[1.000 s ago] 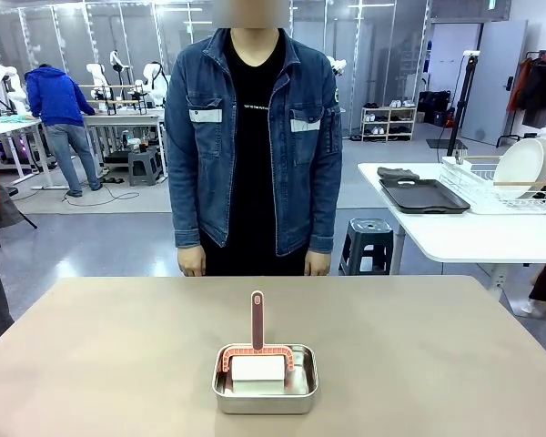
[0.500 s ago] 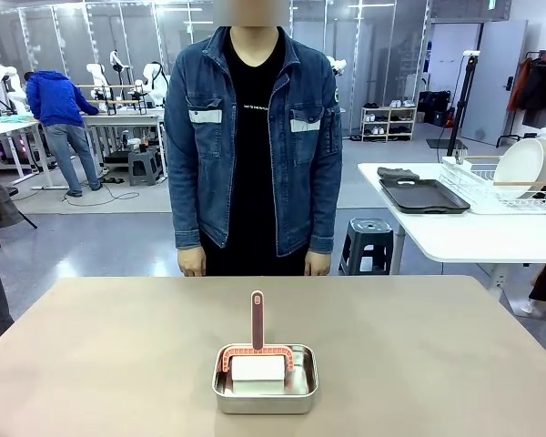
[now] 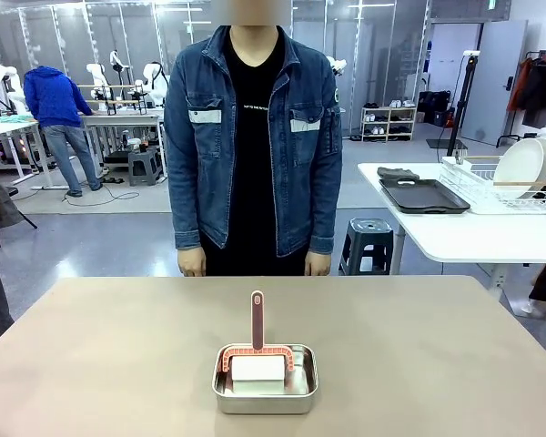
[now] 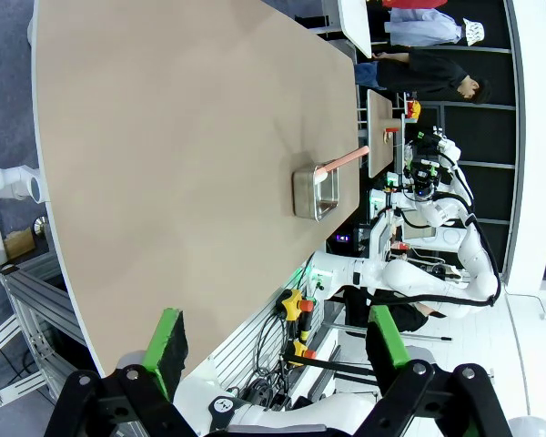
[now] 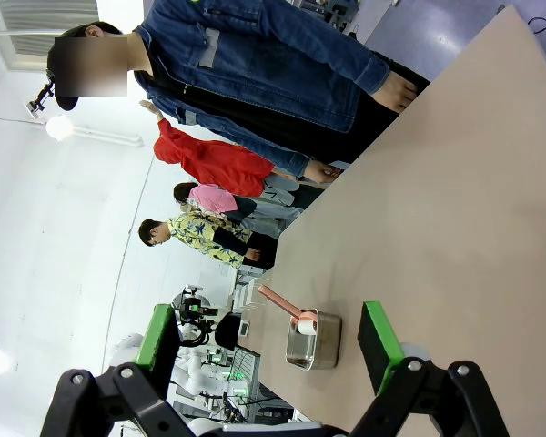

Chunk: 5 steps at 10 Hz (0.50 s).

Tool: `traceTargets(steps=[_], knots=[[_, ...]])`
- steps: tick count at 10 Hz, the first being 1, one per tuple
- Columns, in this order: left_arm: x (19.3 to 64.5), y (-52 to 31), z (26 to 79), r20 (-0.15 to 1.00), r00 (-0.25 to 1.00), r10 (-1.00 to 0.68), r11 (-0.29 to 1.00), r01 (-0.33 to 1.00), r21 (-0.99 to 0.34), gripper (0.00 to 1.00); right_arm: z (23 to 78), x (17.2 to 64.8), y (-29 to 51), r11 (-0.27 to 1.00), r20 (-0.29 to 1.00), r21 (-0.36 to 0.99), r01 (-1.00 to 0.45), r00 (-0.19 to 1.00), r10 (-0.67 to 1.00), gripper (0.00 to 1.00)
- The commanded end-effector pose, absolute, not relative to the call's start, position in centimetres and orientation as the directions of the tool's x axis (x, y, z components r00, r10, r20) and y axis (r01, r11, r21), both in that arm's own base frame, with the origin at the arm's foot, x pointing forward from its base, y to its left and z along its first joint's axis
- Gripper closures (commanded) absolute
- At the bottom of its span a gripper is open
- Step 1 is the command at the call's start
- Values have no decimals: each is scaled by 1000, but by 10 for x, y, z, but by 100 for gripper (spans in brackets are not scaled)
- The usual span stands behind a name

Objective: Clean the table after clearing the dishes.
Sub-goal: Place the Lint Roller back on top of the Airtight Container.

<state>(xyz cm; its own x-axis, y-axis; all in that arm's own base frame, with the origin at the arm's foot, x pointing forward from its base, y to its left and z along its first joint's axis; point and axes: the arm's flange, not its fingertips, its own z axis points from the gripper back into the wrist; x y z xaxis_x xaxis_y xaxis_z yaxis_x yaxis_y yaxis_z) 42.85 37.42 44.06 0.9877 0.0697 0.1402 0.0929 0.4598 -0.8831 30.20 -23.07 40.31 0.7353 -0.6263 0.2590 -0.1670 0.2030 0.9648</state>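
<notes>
The left gripper (image 4: pixel 271 350) is seen in its wrist view with the green-padded fingers (image 4: pixel 171 346) spread wide and nothing held between them. The right gripper (image 5: pixel 271 350) is likewise spread wide in its own wrist view, with nothing held. Both are raised off the table, back from its near side.

The table (image 3: pixel 109 355) is shown as a broad tan surface, with bare room left, right and beyond the single item set on it. That item, a small steel pan (image 3: pixel 265 380), is placed near the robot's edge, about midway across the width. A cleaning roller with a white roll and a reddish-brown handle (image 3: pixel 257 320) is propped in the pan, the handle angled up toward the far side.

In the left wrist view the pan is seen well beyond the fingertips, apart from them, with open tabletop between. In the right wrist view it is seen low between the two fingers, also well apart.

At the far edge a person in a denim jacket (image 3: pixel 252 137) is stood, hands at the sides. To the right, a white table (image 3: pixel 455 228) is set apart, bearing a dark tray (image 3: pixel 423 195) and white plates (image 3: pixel 519 167) in a wire rack (image 3: pixel 478 187).
</notes>
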Motion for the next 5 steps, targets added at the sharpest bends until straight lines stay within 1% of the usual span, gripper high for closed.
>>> traceTargets(steps=[1, 5], knots=[[423, 370, 441, 130, 988, 81, 477, 76, -875, 0, 406, 303, -230, 199, 264, 964, -176, 732, -628, 0], [423, 370, 441, 130, 988, 81, 477, 76, -875, 0, 406, 303, -230, 199, 264, 964, -176, 732, -628, 0]])
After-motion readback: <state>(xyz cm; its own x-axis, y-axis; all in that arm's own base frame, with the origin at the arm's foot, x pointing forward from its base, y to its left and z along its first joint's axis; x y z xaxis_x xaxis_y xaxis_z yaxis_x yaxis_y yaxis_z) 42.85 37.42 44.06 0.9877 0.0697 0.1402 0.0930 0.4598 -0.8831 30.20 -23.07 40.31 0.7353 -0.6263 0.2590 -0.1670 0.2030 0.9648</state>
